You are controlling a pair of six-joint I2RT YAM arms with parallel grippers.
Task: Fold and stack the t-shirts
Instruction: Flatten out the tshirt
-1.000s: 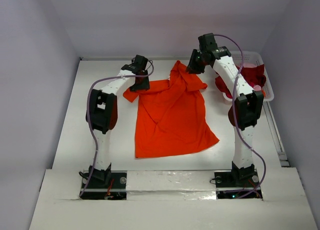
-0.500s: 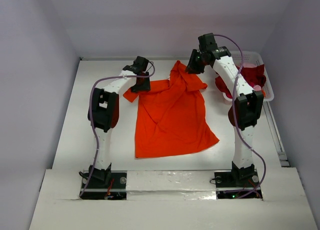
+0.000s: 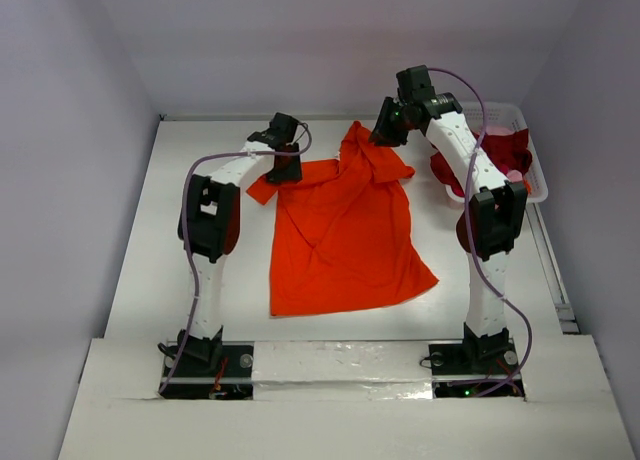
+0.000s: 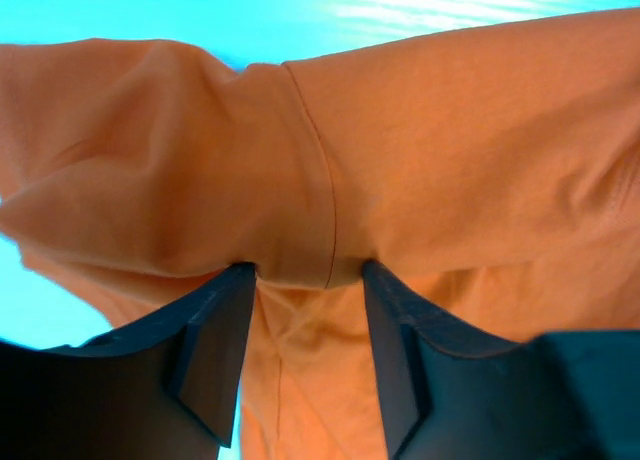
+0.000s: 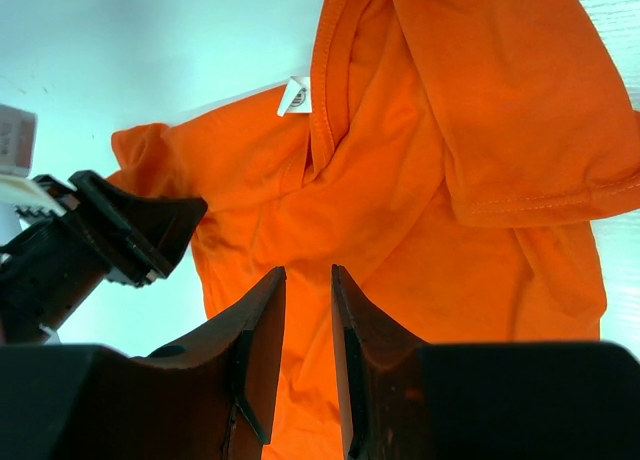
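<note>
1. Overhead, light falls soft and even; my arms (image 3: 205, 220) cast faint shadows on the white worktop (image 3: 140, 270).
2. Wrist views turn it cyan, with glare streaks; my left claw (image 4: 307, 272) looms dark, blurred.

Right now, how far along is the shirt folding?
Nothing looks folded or stacked yet. The orange t-shirt lies mostly spread out, one shoulder rumpled. The left jaws straddle its sleeve and the right jaws hang over its collar end. The dark red shirt sits bunched in the white basket, so folding both and stacking remain.
</note>
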